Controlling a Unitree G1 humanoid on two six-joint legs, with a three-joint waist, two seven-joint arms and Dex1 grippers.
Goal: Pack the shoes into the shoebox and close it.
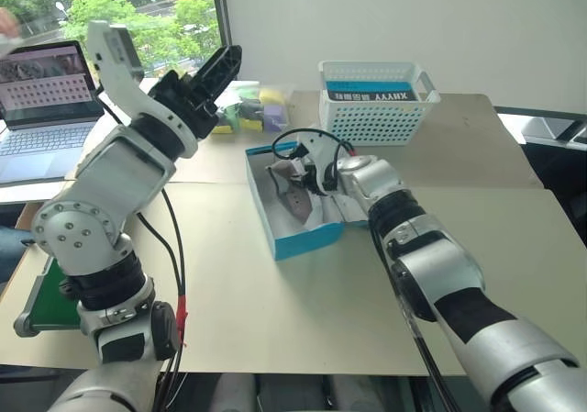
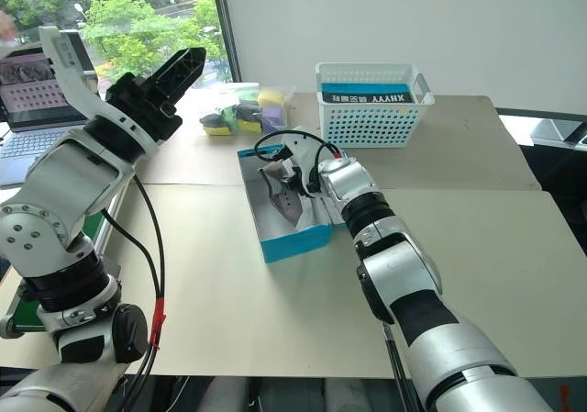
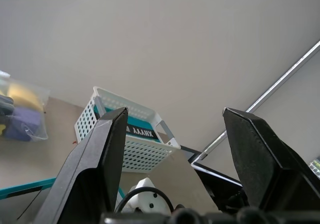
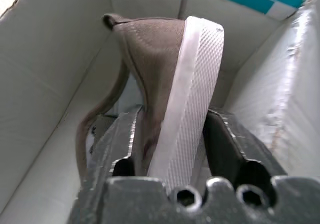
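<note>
Shoes: one grey-brown sneaker (image 4: 165,74) stands on its side inside the shoebox (image 1: 293,238), pale sole edge toward the right wrist camera, heel up. A second shoe cannot be told apart in the head views; dark shapes lie low in the box, too small to sort.

Listed left to right across the table (image 1: 275,311):

- Laptop (image 1: 46,100), open, at the far left edge.
- Left gripper (image 1: 218,68), raised well above the table, fingers spread apart and holding nothing; its wrist view looks out between them toward the basket and wall.
- Clear bag (image 2: 240,111) of small yellow, purple and black items, beyond the box.
- Shoebox, cyan-blue outside, white inside, near the table's middle; the lid is not closed.
- Right gripper (image 4: 170,134), reaching down into the box. The sneaker sits between its fingers (image 4: 120,144). Whether they clamp it or have just let go, I cannot tell.
- White lattice basket (image 1: 376,109), behind and right of the box, with a cyan lettered item inside.

Risks, as judged:
- If the fingers are slack, the side-standing shoe may topple against the box wall and sit too high for the lid.
- If they are snagged on the upper, withdrawing could drag the shoe out or shift the light box.
- The cable (image 1: 303,137) near the right wrist could catch the box rim.
</note>
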